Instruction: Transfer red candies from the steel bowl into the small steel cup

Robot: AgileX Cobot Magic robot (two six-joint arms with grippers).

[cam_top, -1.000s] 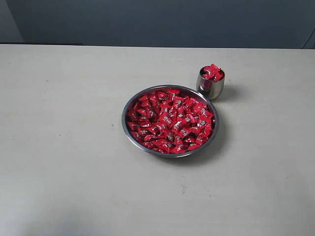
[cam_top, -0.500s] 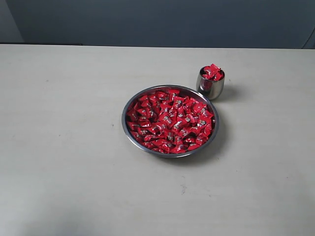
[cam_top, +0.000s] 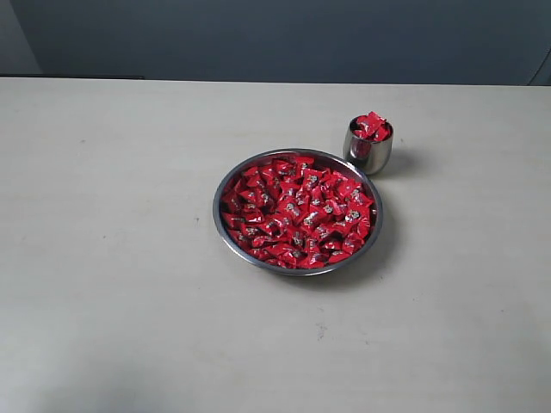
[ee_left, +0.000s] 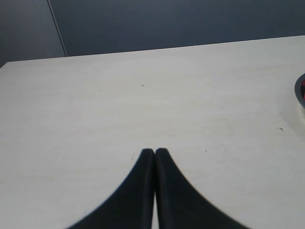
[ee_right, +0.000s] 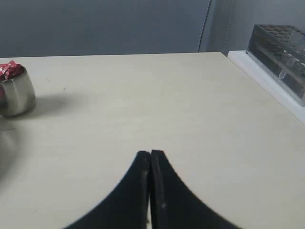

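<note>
Red candies fill your steel bowl mid-table; a few more heap in the small steel cup just beside its rim. Pale table, dark blue-grey wall behind. Left gripper and right gripper: both pinched closed, holding nothing.

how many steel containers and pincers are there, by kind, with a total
steel bowl: 1
small steel cup: 1
pincers: 2 (left pincer, right pincer, both shut and empty)
total: 4
The red candies lie in both containers, too many to count.
</note>
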